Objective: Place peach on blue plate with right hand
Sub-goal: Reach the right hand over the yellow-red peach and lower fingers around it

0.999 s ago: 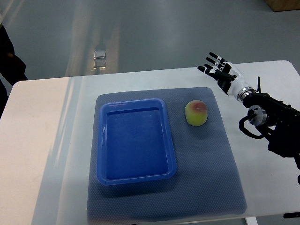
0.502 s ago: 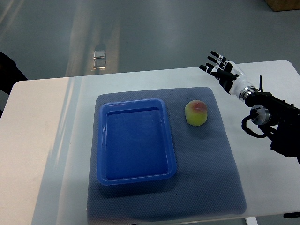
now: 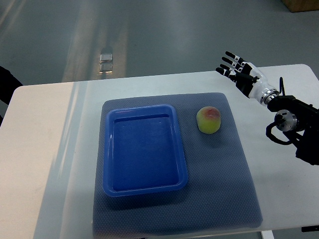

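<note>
Right hand (image 3: 238, 72) hovers past the mat's (image 3: 219, 199) far corner, fingers spread, holding nothing, probably readying a reach; peach (image 3: 209, 120) sits on the mat beside the empty plate (image 3: 112, 149)

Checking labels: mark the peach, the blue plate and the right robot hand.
peach (image 3: 210, 120), top view, middle of its top face.
blue plate (image 3: 144, 185), top view, near rim.
right robot hand (image 3: 240, 73), top view, palm, fingers spread, holding nothing.
</note>
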You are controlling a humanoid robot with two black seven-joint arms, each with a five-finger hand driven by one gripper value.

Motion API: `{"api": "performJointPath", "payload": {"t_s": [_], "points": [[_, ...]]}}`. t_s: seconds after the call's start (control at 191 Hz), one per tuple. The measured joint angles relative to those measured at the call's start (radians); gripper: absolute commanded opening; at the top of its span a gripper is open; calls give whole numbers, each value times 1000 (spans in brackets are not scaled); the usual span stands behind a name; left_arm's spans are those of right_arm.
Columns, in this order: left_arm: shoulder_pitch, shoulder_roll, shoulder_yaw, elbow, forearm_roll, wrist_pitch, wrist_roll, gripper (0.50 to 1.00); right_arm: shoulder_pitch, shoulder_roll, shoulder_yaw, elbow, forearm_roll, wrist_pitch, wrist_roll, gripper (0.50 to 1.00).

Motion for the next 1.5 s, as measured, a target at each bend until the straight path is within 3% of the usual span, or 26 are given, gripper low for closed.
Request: {"api": "performJointPath", "payload": {"t_s": [0.46,0.711,0.936,1.093,1.261,1.501], "points": [[1,0,2,-1,2,0,-1,1000,11,-6,-20,8,-43,-21,4,930],[1,0,0,0,1,0,-1,1000,15,-60,-21,56,-279,13,13,928],[1,0,1,1,0,0,0,1000,41,-140,-23,207,-543,30,26,928],[1,0,2,2,0,0,0,1000,54,-182,-23,270,-675,85,28,928],[1,0,3,2,0,3,0,1000,75,-192,-23,296,-787,147,34,928],[0,0,3,2,0,3,0,1000,80,-184,-33,299,-998,153,38,928]]}}
